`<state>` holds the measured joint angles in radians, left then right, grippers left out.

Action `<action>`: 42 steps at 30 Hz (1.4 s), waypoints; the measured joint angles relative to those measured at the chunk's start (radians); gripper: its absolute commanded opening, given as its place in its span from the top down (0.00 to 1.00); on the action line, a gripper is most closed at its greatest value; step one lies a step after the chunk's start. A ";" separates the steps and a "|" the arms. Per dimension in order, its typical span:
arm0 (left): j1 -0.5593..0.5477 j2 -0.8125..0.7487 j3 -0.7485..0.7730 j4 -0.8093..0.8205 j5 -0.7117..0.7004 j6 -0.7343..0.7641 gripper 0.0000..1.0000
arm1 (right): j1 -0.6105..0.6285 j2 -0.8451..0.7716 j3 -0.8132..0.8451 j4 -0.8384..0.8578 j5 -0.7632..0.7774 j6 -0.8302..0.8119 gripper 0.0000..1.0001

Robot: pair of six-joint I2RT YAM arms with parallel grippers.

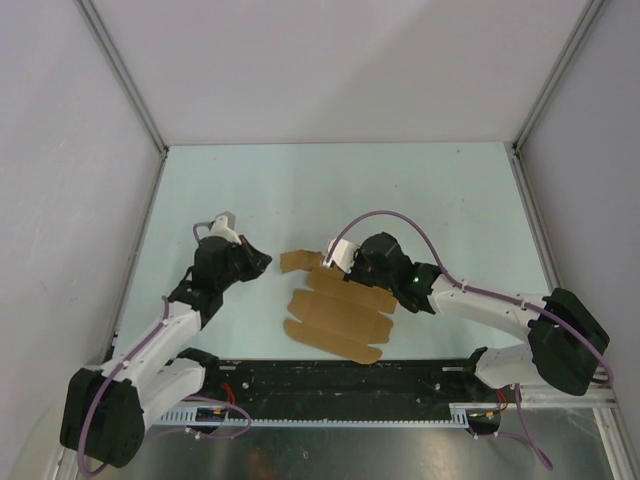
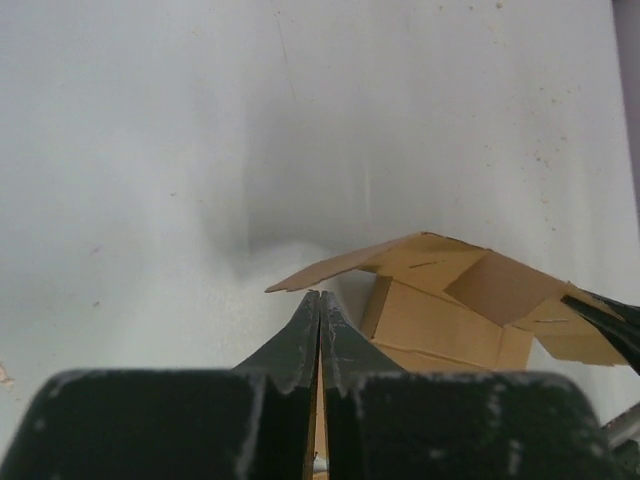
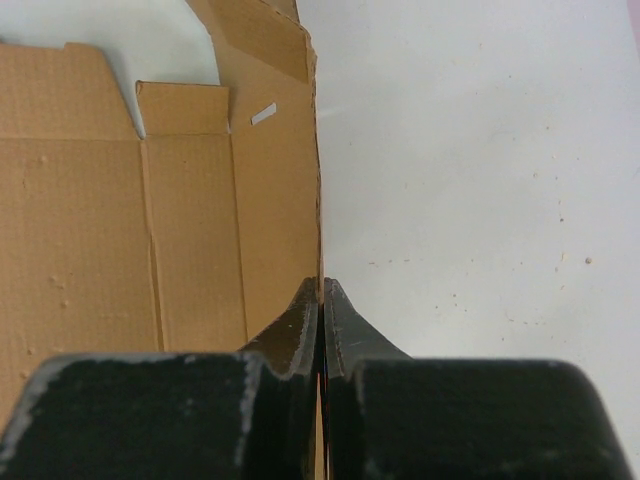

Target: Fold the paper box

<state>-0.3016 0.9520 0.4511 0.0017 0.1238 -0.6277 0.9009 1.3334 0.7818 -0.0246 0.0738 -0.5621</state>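
Note:
The paper box (image 1: 335,315) is a brown die-cut cardboard sheet with rounded tabs, lying mostly flat at the middle of the table. My right gripper (image 1: 345,278) is at its far right edge. In the right wrist view the right gripper (image 3: 321,282) is shut on the edge of a panel of the box (image 3: 150,230), which runs straight into the jaws. My left gripper (image 1: 262,260) is shut and sits just left of the box's left tab, apart from it. In the left wrist view its tips (image 2: 320,293) sit just under the raised flap of the box (image 2: 440,320).
The pale table (image 1: 400,190) is enclosed by grey walls with metal posts at the back corners. A black rail (image 1: 340,380) with cabling runs along the near edge between the arm bases.

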 measured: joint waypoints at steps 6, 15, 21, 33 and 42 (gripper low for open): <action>0.000 -0.143 -0.080 0.011 0.011 0.005 0.35 | 0.001 0.002 0.000 0.034 0.001 0.012 1.00; 0.001 -0.143 -0.079 0.015 -0.148 0.035 0.18 | 0.001 0.005 -0.001 0.053 0.000 0.017 1.00; 0.001 -0.203 -0.093 0.107 -0.360 0.182 0.16 | 0.001 0.005 -0.002 0.052 -0.007 0.028 1.00; 0.010 -0.025 -0.286 0.631 -0.663 0.492 0.14 | 0.003 0.005 -0.002 0.058 -0.056 0.065 1.00; 0.105 0.264 -0.396 1.118 -0.591 0.620 0.06 | 0.008 0.005 -0.002 0.061 -0.085 0.073 1.00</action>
<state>-0.1970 1.2163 0.0551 1.1194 -0.4671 -0.0074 0.9085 1.3380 0.7799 0.0360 -0.0116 -0.4892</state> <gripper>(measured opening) 0.890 0.030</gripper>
